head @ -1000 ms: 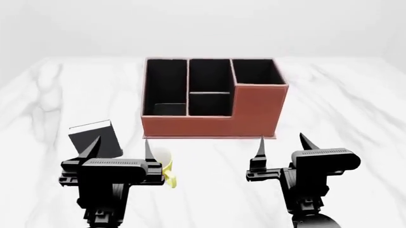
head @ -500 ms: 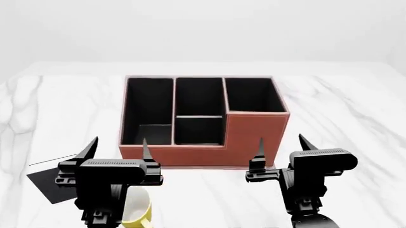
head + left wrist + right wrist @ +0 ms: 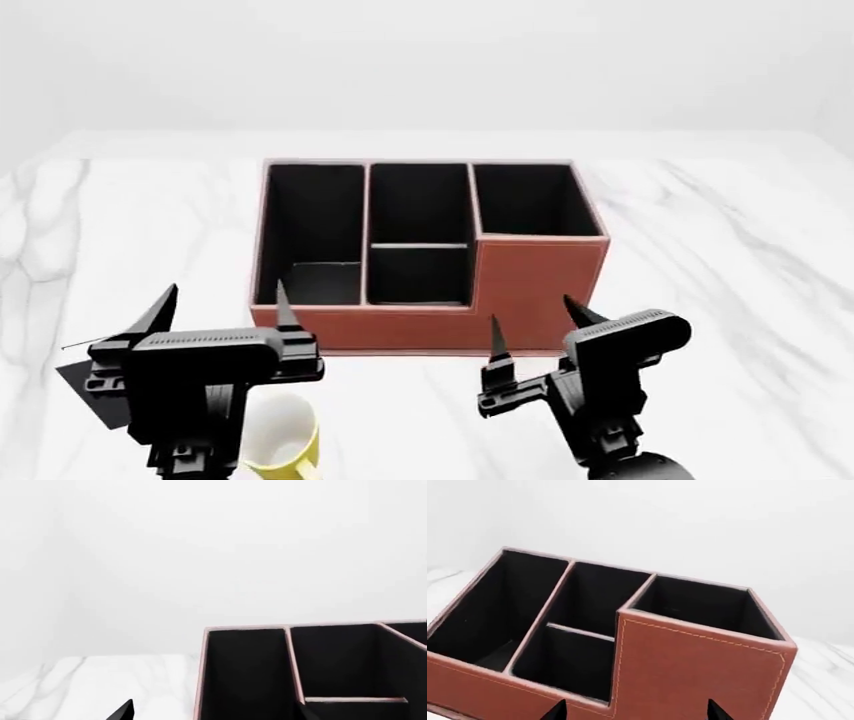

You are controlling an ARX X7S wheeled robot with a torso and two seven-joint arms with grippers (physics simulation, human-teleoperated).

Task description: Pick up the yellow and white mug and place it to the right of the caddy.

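On the white marble table (image 3: 721, 230) the caddy (image 3: 534, 290) stood in the middle, with its taller corner section at the right front. A black flat thing (image 3: 83, 388) lay on the table at the left, partly hidden behind the left gripper (image 3: 220, 315); what it was could not be told. The ground to the right of the caddy was bare marble.

The yellow and white mug (image 3: 278, 440) stood upright on the table in front of the caddy's left part, apart from it. It was below and just behind the left gripper's body, not between the fingers, which pointed toward the caddy with the jaws spread wide and holding nothing. The right gripper (image 3: 531, 325) hovered before the caddy's tall corner, its jaws wide too and empty. In the right wrist view the caddy (image 3: 694, 665) filled the picture, and both fingertips (image 3: 715, 711) showed wide apart.
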